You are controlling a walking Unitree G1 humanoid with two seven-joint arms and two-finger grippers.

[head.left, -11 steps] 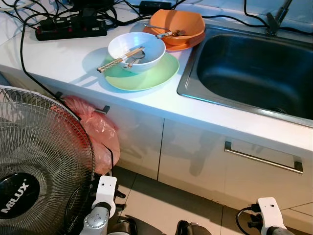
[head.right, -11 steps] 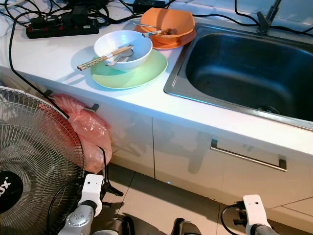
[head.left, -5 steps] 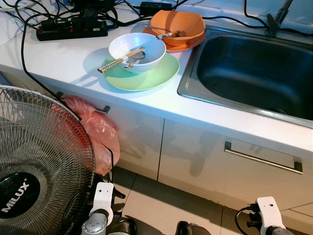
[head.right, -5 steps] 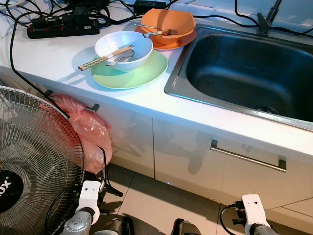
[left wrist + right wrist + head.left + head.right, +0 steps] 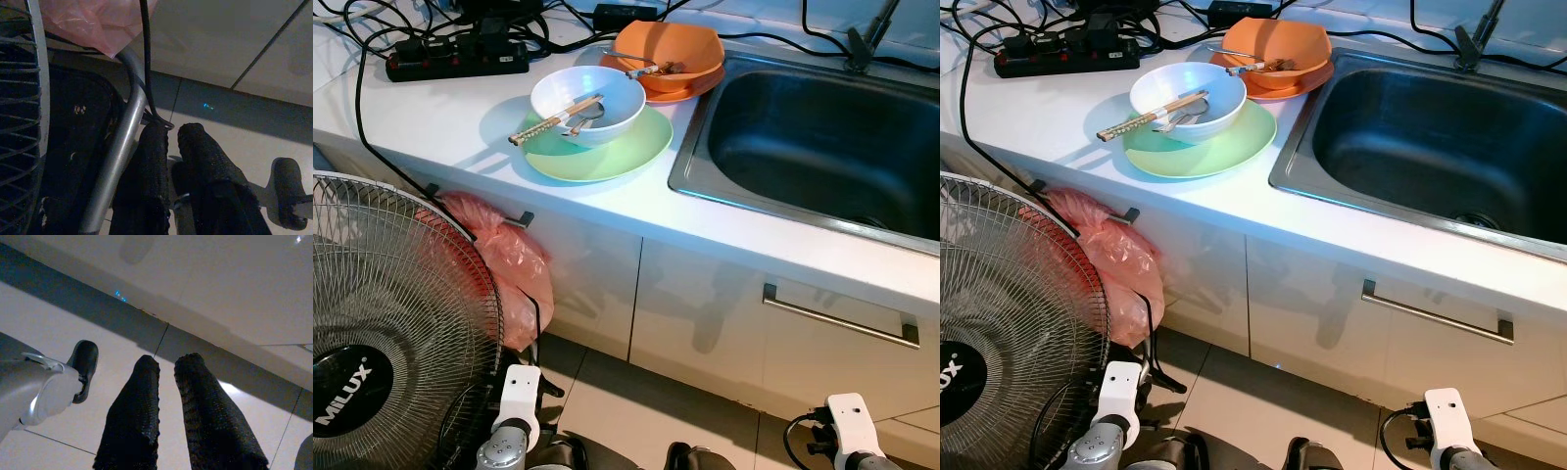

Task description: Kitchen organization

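Observation:
A white bowl holding wooden chopsticks and a spoon sits on a green plate on the white counter. Behind it an orange bowl with a utensil rests on an orange plate. The steel sink lies to the right. Both arms hang low near the floor, far below the dishes. My left gripper is slightly open beside the fan's metal pole and a black cable. My right gripper is slightly open over the floor tiles, nothing between its fingers.
A standing fan fills the lower left, close to my left arm. A pink plastic bag hangs from a cabinet hook. A black power strip with tangled cables lies at the counter's back. A cabinet handle runs under the sink.
My left arm has sunk a little lower beside the fan. The dishes and the right arm have stayed put.

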